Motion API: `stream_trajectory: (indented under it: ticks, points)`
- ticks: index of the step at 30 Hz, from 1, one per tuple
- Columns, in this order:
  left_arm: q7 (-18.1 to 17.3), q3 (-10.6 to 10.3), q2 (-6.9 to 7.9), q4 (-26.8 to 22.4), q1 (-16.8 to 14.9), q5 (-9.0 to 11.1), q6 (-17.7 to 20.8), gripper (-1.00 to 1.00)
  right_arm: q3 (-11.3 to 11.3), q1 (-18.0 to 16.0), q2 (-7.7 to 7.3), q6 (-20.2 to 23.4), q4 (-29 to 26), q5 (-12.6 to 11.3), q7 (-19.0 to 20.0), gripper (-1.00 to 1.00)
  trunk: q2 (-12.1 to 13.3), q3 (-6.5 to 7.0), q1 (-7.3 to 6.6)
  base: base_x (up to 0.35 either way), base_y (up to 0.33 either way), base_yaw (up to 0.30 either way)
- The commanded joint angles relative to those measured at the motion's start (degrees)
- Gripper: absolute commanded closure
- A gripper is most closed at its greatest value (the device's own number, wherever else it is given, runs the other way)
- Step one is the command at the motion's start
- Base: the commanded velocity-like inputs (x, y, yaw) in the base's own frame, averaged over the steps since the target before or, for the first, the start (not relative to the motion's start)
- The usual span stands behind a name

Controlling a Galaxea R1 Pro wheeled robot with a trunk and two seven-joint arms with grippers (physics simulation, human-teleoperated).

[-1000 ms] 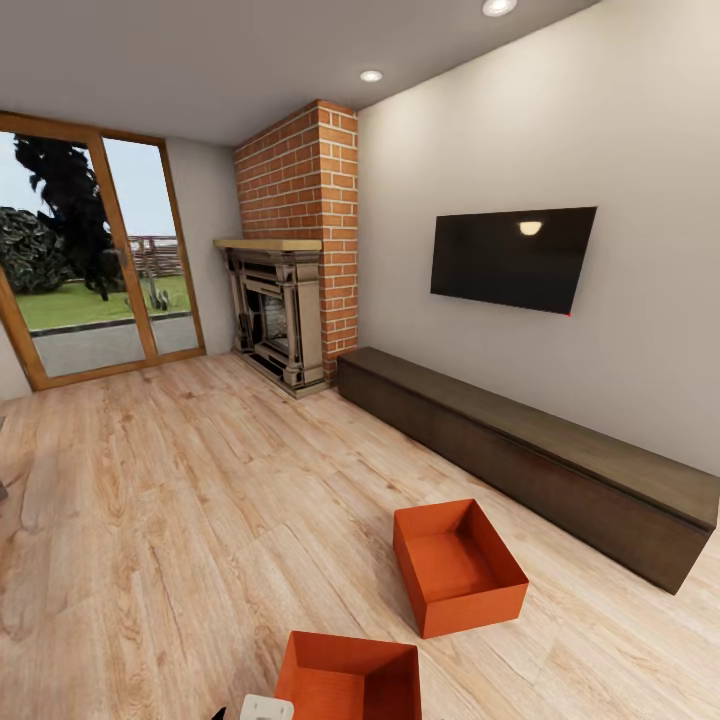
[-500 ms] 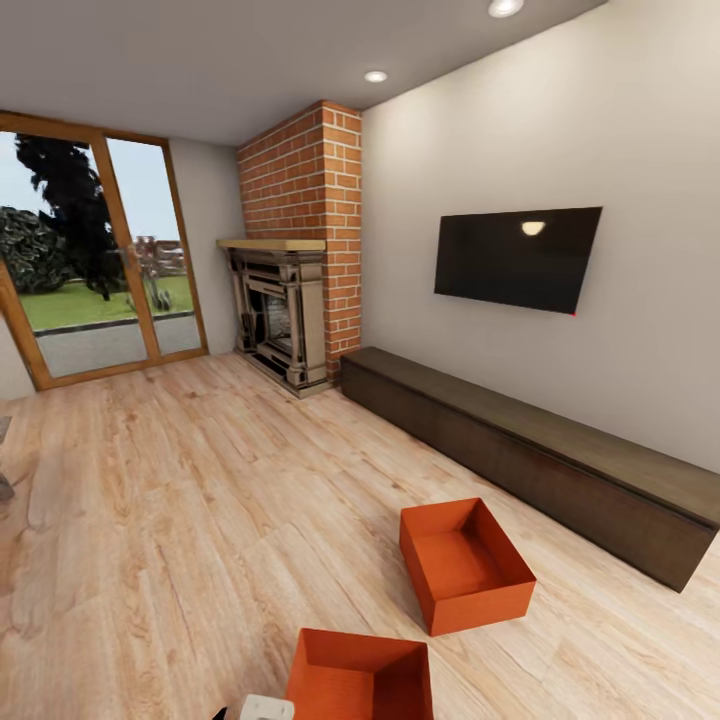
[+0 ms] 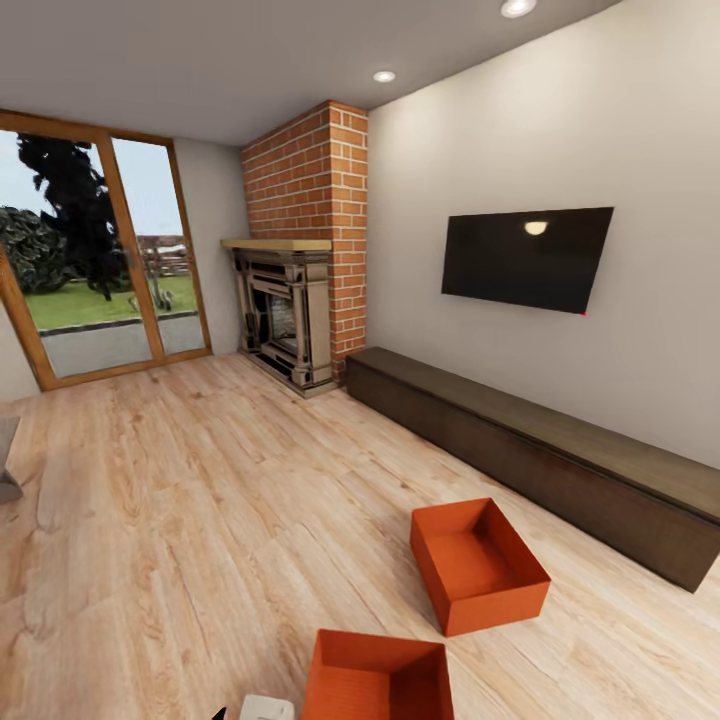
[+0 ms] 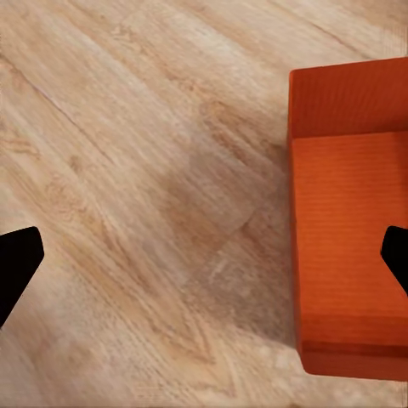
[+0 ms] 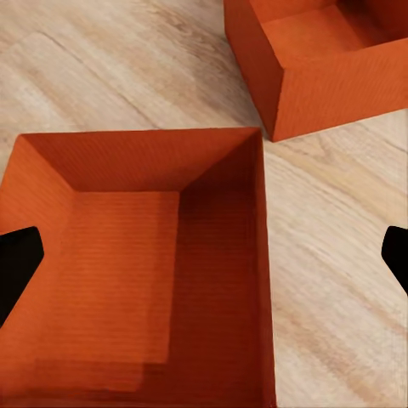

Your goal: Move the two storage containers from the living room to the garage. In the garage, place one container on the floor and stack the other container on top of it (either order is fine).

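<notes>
Task status: not started. Both storage containers, near container [image 3: 378, 678] and far container [image 3: 478, 565], rest on the living room wood floor [image 3: 180, 520]. Left gripper [image 4: 204, 255] and right gripper [image 5: 204, 255]: jaws apart, empty. Garage transport and stacking remain

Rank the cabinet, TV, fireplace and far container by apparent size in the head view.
1. Long dark cabinet
2. Brick fireplace
3. TV
4. Far container

TV and container look close; nearness inflates the container.
</notes>
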Motion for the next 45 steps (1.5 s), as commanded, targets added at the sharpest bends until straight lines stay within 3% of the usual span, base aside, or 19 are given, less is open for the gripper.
stream_trajectory:
  ticks: [1,19,45]
  points:
    - [0.5,-0.2,0.00,0.1,0.0,-0.4,0.0,-1.00,0.5,0.0,-0.01,-0.2,0.0,-0.6,-0.3,-1.00,0.0,-0.06,0.01,0.131,0.103,0.000]
    - [0.9,-0.3,0.00,0.1,0.0,-0.4,0.0,-1.00,0.4,0.1,-0.01,-0.2,0.0,-0.7,-0.5,-1.00,0.0,-0.06,0.01,0.219,0.040,0.000]
    - [0.9,-0.3,0.00,0.1,0.0,-0.4,-0.1,-1.00,0.2,0.2,-0.01,-0.2,0.0,-0.7,-0.7,-1.00,0.0,-0.06,0.01,0.010,0.001,-0.079]
